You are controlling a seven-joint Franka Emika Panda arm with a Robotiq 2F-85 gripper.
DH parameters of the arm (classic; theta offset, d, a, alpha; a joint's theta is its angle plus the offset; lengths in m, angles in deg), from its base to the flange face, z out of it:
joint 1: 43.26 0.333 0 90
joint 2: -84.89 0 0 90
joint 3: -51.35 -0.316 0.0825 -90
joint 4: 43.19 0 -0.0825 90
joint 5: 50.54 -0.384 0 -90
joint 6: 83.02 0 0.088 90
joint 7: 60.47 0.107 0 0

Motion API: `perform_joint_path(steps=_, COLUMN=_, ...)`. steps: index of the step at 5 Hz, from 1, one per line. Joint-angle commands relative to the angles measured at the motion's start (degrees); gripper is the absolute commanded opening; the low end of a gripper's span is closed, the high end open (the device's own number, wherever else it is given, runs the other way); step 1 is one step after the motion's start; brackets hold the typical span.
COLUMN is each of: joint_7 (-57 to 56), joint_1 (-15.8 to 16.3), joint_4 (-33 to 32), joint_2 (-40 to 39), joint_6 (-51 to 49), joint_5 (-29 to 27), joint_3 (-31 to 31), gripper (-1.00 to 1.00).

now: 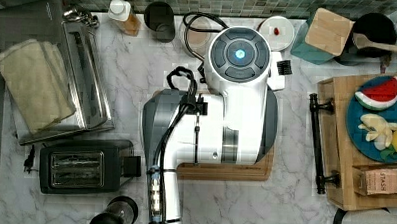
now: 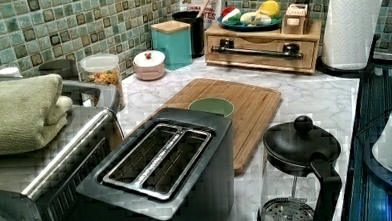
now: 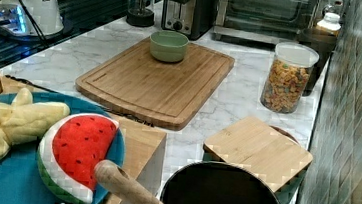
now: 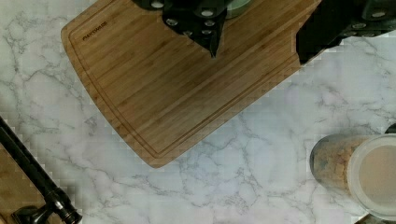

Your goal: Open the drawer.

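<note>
Top view: the arm (image 1: 237, 88) fills the middle of the frame above the cutting board (image 1: 224, 171). The drawer (image 1: 343, 142) sits at the right edge of the top view, closed, its black bar handle (image 1: 316, 143) facing the board; a blue plate (image 1: 358, 122) with toy fruit rests on the cabinet top.

Left view: the drawer (image 2: 261, 50) lies in the upper middle of the frame, beyond the cutting board (image 2: 239, 106) and green bowl (image 2: 211, 107); a toaster (image 2: 161, 167) occupies the foreground.

Wrist view: the gripper (image 4: 257, 44) hangs over the cutting board (image 4: 177, 93) at the top of the frame, fingers (image 4: 210, 32) spread apart and empty. The handle (image 4: 32, 179) crosses the lower left corner, well apart from the gripper; a cereal jar (image 4: 359, 172) is at lower right.
</note>
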Motion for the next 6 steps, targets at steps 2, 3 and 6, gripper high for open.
perform_joint_path(steps=2, joint_7=-6.07, joint_1=-0.45, joint_4=-5.01, joint_2=3.19, joint_6=1.71, joint_5=0.48, joint_3=0.13, gripper=1.00)
perform_joint_path(steps=3, joint_7=-21.04, joint_1=-2.05, joint_4=-8.94, joint_2=6.02, joint_6=1.62, joint_5=0.93, joint_3=1.06, gripper=1.00)
perform_joint_path(steps=6, joint_7=-51.40, joint_1=-12.07, joint_4=-19.09, joint_2=8.55, joint_6=12.51, joint_5=6.17, joint_3=0.87, gripper=1.00)
